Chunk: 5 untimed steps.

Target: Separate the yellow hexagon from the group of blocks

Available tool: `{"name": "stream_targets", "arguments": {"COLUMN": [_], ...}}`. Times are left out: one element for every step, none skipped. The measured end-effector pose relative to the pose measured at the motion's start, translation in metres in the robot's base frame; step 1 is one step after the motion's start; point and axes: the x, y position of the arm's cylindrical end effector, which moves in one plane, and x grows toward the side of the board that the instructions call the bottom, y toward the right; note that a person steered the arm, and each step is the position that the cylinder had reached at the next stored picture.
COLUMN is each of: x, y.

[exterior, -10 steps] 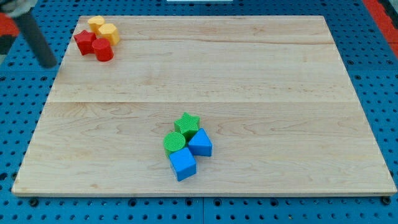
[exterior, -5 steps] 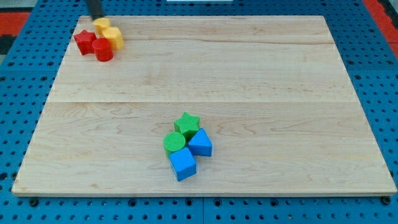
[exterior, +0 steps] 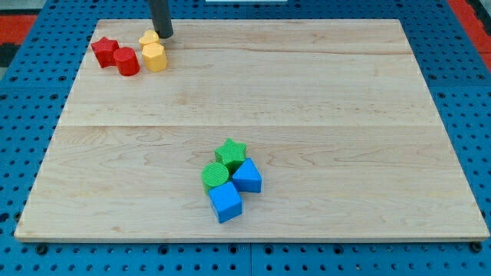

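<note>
Yellow hexagon (exterior: 154, 57) shoved right, off red blocks (exterior: 116, 56); my tip (exterior: 165, 35) holds nothing.

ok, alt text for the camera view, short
My tip sits at the board's top left, just right of a yellow block above the yellow hexagon, with two red blocks to their left. Green and blue blocks cluster near bottom centre.

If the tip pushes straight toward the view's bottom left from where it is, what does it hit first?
My tip would likely first meet the yellow block right beside it, then the yellow hexagon.
</note>
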Motion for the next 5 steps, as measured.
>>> {"name": "stream_targets", "arguments": {"x": [0.003,-0.007,-0.017,-0.008,0.013], "y": [-0.010,-0.025,-0.052,-0.050,-0.021]}}
